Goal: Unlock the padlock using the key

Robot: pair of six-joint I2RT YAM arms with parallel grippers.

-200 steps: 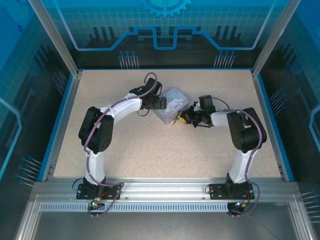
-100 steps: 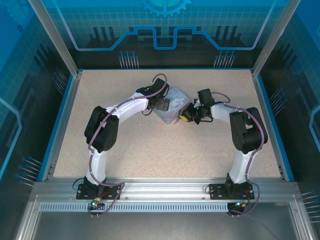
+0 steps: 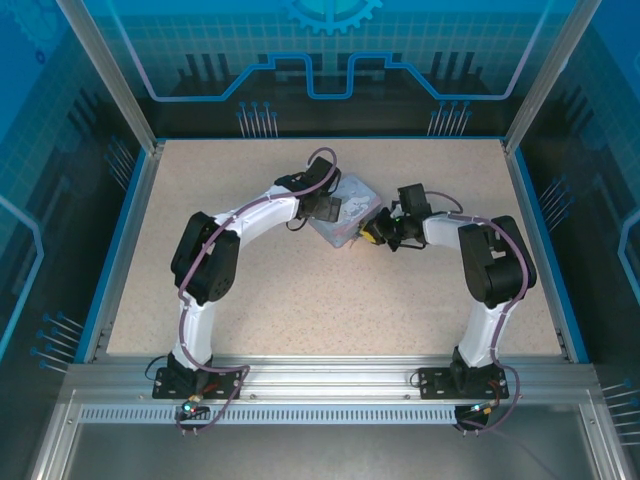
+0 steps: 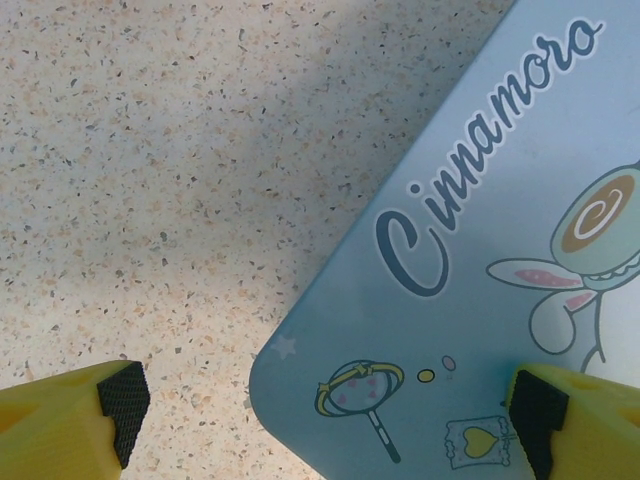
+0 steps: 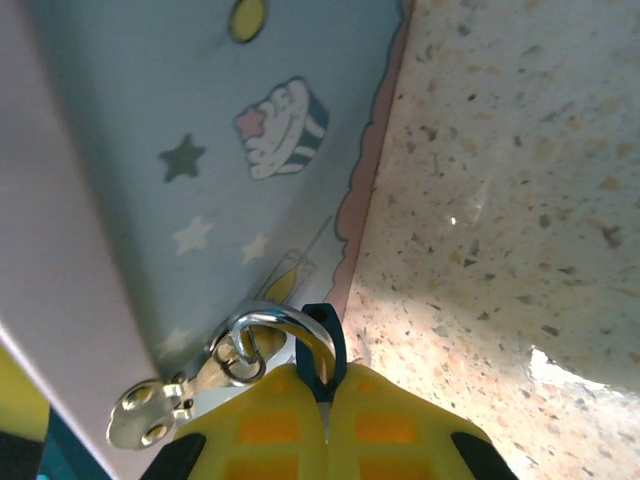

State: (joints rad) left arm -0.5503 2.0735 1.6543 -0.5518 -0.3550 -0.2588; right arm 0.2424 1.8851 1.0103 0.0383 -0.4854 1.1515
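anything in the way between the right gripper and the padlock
Nothing visible stands between them. The right gripper is pinched shut on the padlock, right at the edge of the tin box. The padlock's silver shackle passes through the small ring of the tin's hasp.

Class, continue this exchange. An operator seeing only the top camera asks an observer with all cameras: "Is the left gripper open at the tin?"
Observer: Yes, the left gripper is open, one finger over the table, the other over the lid of the tin.
Operator: What about the right gripper?
Observer: The right gripper is shut on the padlock.
Operator: Is the padlock hooked to the tin?
Observer: Its silver loop passes through a ring on the tin's latch.
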